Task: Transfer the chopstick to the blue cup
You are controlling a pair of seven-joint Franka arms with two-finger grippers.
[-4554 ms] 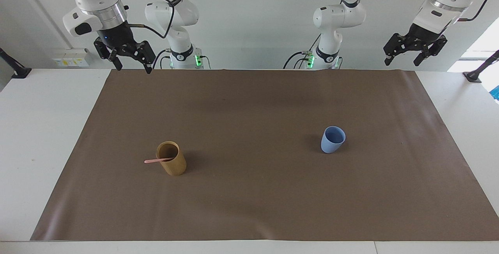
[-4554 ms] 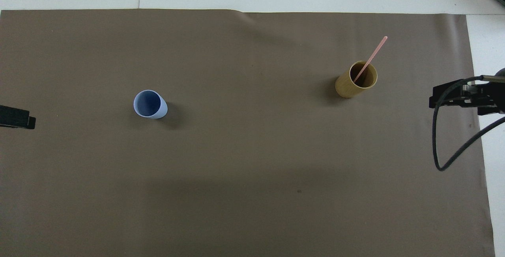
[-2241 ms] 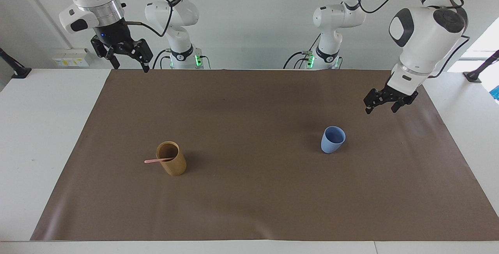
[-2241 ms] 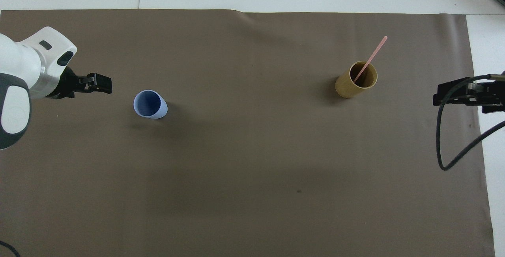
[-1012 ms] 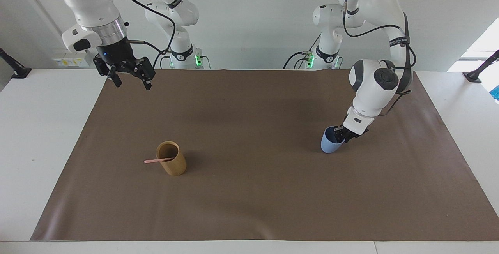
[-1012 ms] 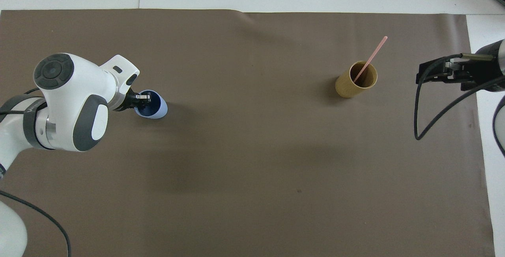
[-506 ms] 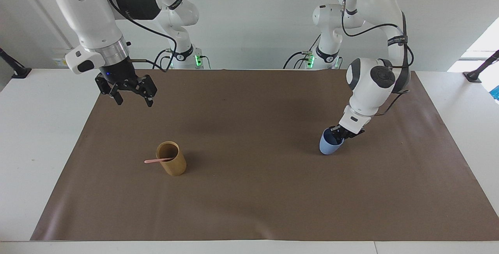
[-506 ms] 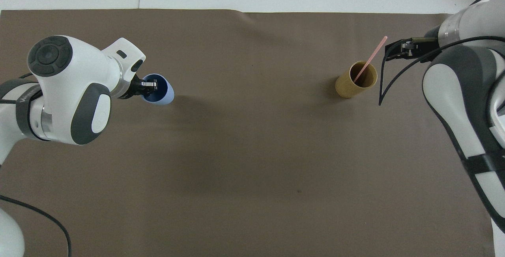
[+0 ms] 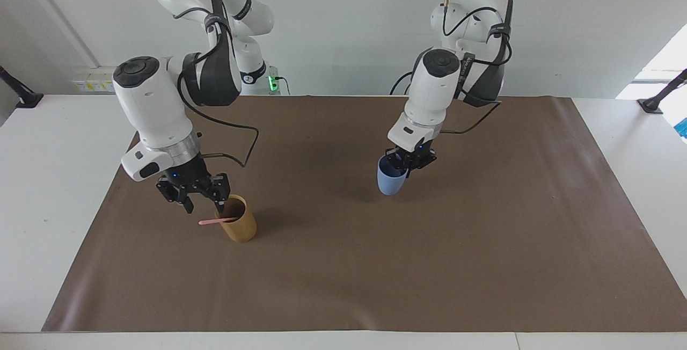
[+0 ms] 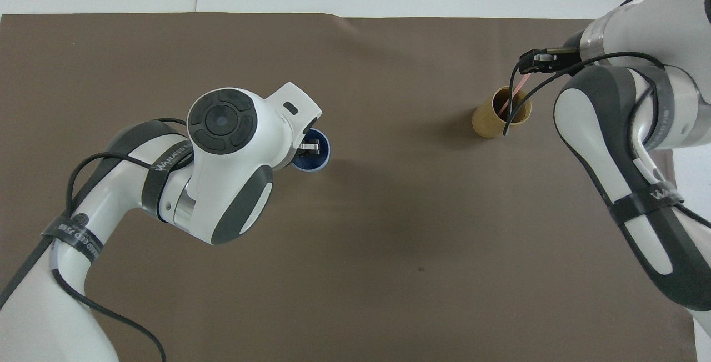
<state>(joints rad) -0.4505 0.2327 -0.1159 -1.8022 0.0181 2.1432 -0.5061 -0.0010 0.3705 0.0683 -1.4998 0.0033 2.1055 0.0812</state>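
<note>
Two arms are bent down over the brown mat [image 9: 375, 264] on the white desk [image 9: 53, 178]. Left arm enters from the upper right of the facing frame, elbow high and wrist tipped down to mid-frame. Left claw [image 9: 406, 170] is clamped on the rim of the blue cup [image 9: 390, 182], one finger inside the mouth. Overhead, that claw [image 10: 310, 146] pokes out from under the big white wrist, left of frame centre. Right arm drops from the upper left of the facing frame, forearm near vertical. Right claw [image 9: 203, 206] points down at lower left with its fingers apart.

Blue cup is small, matte light blue, no handle, narrowing to the base. It hangs upright from the left claw and seems raised off the mat. Overhead, only a dark blue crescent of it [image 10: 319, 163] shows.

Chopstick [image 9: 210, 221] is a thin pale-pink stick. It leans out of the tan cup [image 9: 240, 226], free end toward the frame's left. Right claw's tips sit just above that free end, beside the tan cup's rim; can't tell if they touch it. Overhead, at upper right, the right claw [image 10: 534, 63] covers the top end of the chopstick [image 10: 508, 101], whose lower part sits in the tan cup [image 10: 486, 123].
</note>
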